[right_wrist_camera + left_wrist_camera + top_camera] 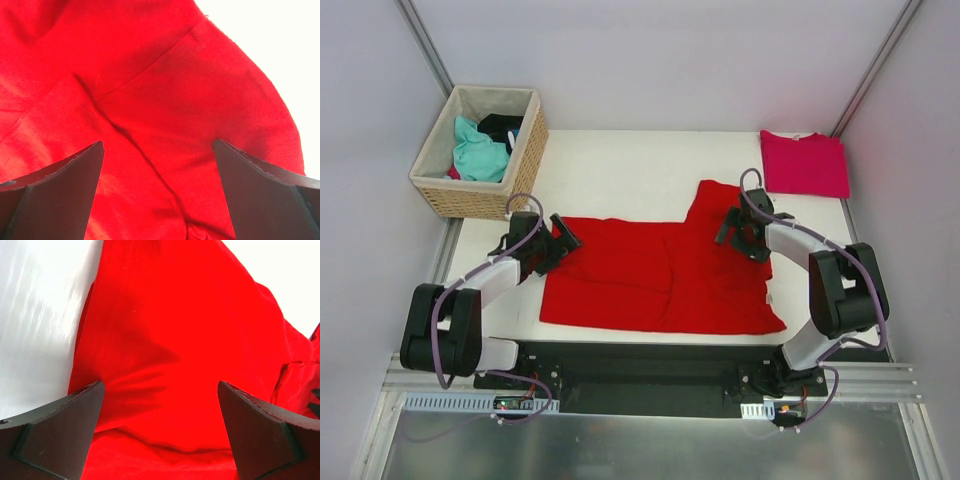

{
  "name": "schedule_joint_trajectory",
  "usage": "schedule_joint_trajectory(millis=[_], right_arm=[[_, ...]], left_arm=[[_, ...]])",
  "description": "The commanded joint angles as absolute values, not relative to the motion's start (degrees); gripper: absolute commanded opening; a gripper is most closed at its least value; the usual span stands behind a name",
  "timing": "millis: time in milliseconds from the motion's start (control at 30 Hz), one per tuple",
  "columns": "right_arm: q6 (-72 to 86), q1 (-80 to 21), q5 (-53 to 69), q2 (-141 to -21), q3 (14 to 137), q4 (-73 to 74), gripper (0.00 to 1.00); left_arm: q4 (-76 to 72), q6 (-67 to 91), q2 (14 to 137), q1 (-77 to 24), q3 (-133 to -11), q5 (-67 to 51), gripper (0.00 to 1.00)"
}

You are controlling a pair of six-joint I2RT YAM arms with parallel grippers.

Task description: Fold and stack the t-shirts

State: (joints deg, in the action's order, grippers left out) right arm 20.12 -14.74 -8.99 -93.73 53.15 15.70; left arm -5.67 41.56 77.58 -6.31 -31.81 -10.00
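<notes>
Count: 2 t-shirts on worktop (620, 170): 1 red t-shirt (660, 275) mid, 1 magenta t-shirt (805, 163) far-right corner. 1 wicker basket (470, 200) at far-left corner, maybe 3 garments (480, 150) inside, hard to separate. 2 pincers: left pincer (563, 245), right pincer (725, 228).

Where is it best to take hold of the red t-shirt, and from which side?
Probably its edges, not the flat middle. The red t-shirt lies flat on the table, so only a border lets fingers get under. The open left gripper suits the left border, coming from the left; the open right gripper suits the flap jutting toward the far side.
</notes>
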Motion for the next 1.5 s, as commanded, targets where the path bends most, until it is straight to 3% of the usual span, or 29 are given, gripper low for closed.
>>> schedule_joint_trajectory(millis=[0,233,500,900,1133,1467], right_arm=[[21.3,-14.3,-10.2,-91.4,49.2,20.3,0.97],[21.2,-14.5,-9.7,-87.5,45.6,20.4,0.96],[20.2,-15.1,-11.9,-82.6,48.2,22.4,0.96],[18.9,-15.8,-10.8,-84.8,68.5,29.2,0.96],[18.5,-16.0,-10.5,-84.0,68.4,29.4,0.97],[17.5,-16.0,-10.3,-83.1,67.2,28.9,0.96]], left_arm=[[3.5,41.7,73.8,-6.3,-26.6,-9.5,0.99],[9.1,43.2,63.1,-8.2,-24.9,-8.8,0.99],[12.1,41.4,63.1,-8.4,-31.6,-7.1,0.99],[15.6,40.9,79.1,-6.9,-51.7,1.3,0.99],[15.3,43.6,89.4,-5.6,-53.3,2.1,0.99],[12.4,43.3,94.6,-4.0,-55.6,2.5,0.98]])
